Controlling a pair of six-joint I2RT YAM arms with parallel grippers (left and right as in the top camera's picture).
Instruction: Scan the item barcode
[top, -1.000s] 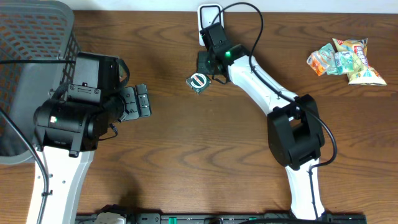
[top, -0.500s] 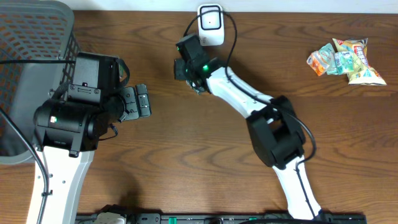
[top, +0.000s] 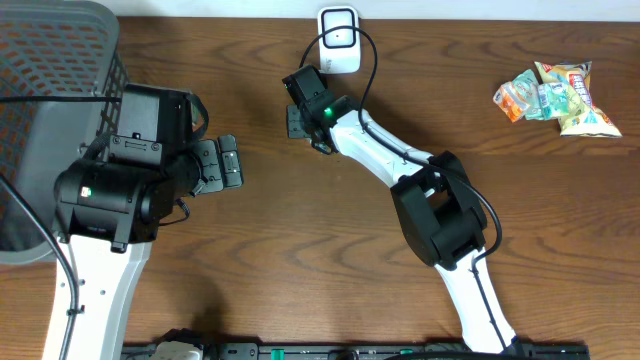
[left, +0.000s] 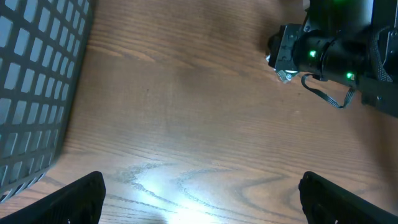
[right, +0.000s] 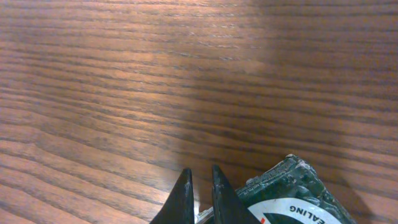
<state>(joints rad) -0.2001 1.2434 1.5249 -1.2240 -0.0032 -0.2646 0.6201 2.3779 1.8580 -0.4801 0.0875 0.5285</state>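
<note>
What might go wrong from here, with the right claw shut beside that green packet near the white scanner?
1. The right claw is shut beside the green packet, not around it, so the packet may slip or twist away before it is scanned.
2. The right arm's own black cable loops over the white scanner; a turn of the wrist might snag it or tug the scanner.

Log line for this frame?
left fingers: open, beside basket | right fingers: shut and empty, by green packet, near scanner
</note>
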